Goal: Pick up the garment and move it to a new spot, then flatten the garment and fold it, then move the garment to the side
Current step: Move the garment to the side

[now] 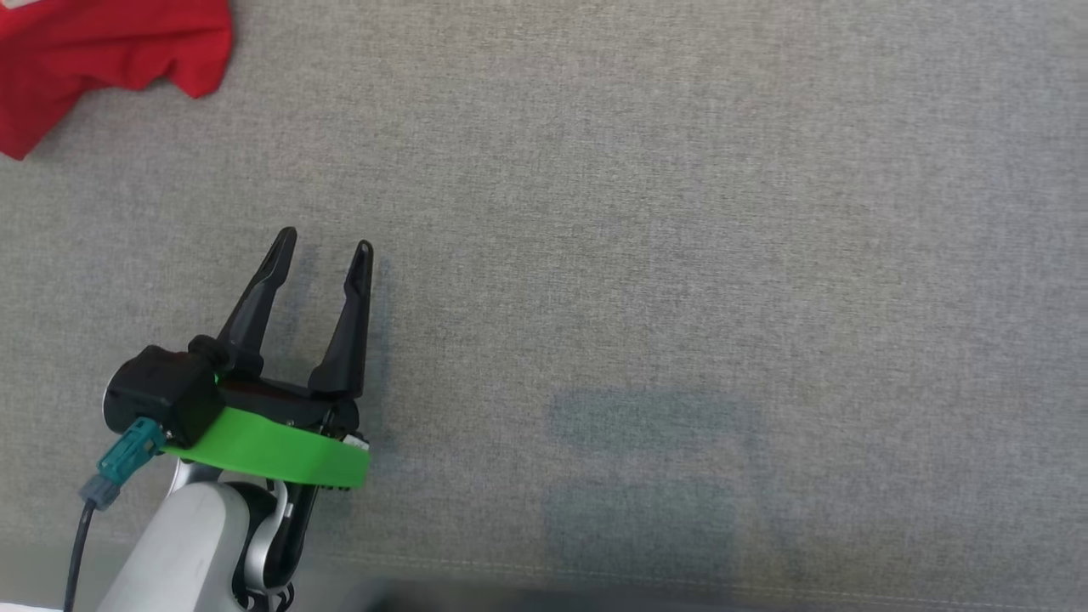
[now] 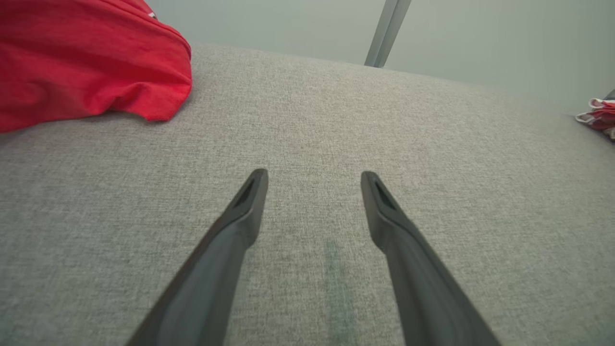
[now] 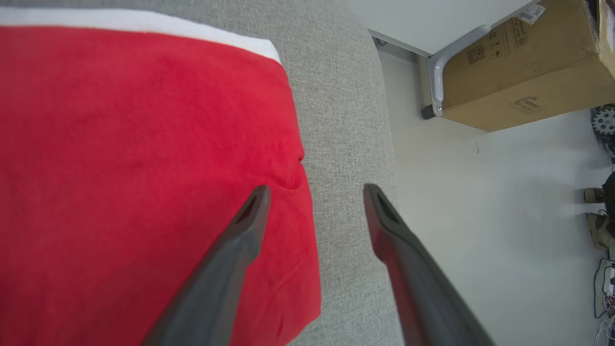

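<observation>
Garment point(image 3: 144, 168) lies by surface point(image 3: 346, 144) edge; left jaws, right jaws released; latter, above it, could snag and drag it off.

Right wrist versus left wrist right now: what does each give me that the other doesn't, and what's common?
Right wrist view: the right gripper open, one finger over a flat red garment with a white band; a cardboard box beyond the edge. Left wrist view: the left gripper open over the grey surface, crumpled red cloth ahead. Shared: that grey surface; the red pieces are two separate garments.
</observation>
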You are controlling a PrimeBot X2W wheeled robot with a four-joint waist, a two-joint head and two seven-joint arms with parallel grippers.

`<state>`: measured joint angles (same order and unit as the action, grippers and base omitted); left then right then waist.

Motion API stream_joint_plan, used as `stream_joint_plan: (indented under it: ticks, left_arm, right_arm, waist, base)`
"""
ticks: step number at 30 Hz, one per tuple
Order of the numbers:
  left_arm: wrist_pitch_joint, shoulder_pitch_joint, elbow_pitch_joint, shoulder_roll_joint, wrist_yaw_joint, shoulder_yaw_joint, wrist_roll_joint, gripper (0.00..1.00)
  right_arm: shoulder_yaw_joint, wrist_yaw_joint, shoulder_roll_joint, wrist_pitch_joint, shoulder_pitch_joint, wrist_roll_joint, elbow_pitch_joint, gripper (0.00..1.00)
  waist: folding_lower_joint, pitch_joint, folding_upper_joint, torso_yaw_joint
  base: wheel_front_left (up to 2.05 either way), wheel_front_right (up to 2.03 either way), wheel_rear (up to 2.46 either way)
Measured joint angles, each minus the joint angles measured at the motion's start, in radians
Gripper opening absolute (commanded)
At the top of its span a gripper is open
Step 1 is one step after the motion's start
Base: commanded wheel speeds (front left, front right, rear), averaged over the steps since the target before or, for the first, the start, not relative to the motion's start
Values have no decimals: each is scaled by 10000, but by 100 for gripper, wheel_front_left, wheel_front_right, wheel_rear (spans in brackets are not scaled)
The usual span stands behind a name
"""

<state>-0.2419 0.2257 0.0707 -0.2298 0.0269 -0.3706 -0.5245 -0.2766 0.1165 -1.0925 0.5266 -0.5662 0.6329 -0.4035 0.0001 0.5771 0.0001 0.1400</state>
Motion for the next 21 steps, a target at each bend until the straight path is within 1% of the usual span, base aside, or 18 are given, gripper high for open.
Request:
stream_joint_plan:
  ticks: [4, 8, 14, 17, 21]
  left_arm:
    - [-13, 17, -130, -2, -4, 81, 0, 100]
    - [-33, 107, -378, -12, -17, 150, 2, 100]
    - [-69, 140, -886, -79, -19, 412, 8, 100]
    - [-71, 135, -1135, -75, -17, 529, 0, 100]
    - [-73, -37, -1547, -63, -17, 755, -15, 100]
  right_arm:
    - [59, 75, 570, -926, -202, -324, 144, 100]
    - [-15, 73, 1204, -2265, -615, -951, 869, 100]
    - [-140, 82, 2669, -4138, -739, -1189, 1758, 100]
    - [-167, 86, 3331, -4959, -401, -1221, 1992, 100]
    - [-453, 88, 4368, -5846, 590, -1323, 2052, 100]
  waist:
    - [-1, -176, 0, -163]
    - [-1, -477, 0, -339]
    - [-1, -1091, 0, -656]
    - [-1, -1453, 0, -828]
    - [-1, -1970, 0, -1059]
  base:
    - [0, 0, 0]
    - [0, 0, 0]
    - [0, 0, 0]
    - [0, 0, 0]
    - [0, 0, 0]
